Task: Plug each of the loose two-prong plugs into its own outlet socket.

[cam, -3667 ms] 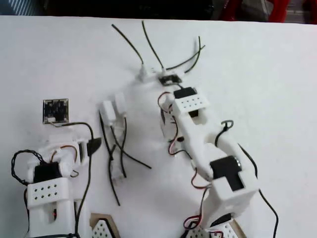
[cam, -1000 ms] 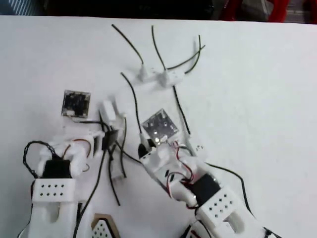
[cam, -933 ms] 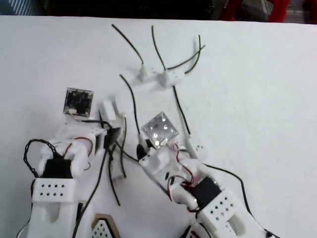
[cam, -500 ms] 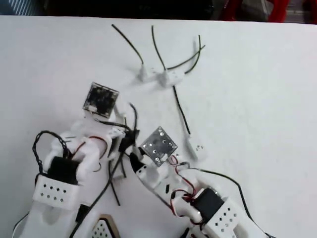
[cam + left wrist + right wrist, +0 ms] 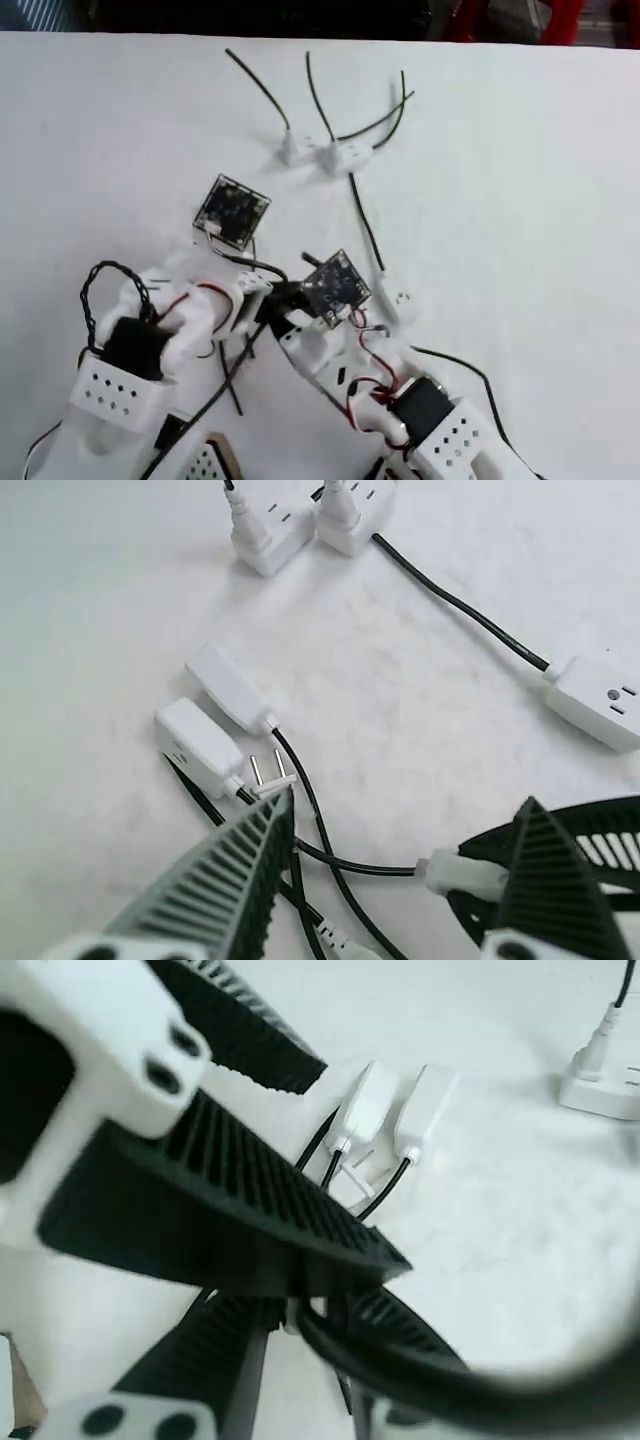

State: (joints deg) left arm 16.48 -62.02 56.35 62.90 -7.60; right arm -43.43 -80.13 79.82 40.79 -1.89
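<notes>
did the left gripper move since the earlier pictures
Yes. In the high view the left gripper has swung rightward, from well left of the plugged outlet blocks to almost below them.

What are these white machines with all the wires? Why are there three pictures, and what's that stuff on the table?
They are two small robot arms, the left arm and the right arm. One picture looks down from above. The other two come from little cameras on each arm's wrist, so you see its jaws up close. On the white table lie sockets with black cords, and a loose plug with two metal prongs. The left arm's jaws stand open. The right arm's jaws seem to pinch a second plug.
</notes>
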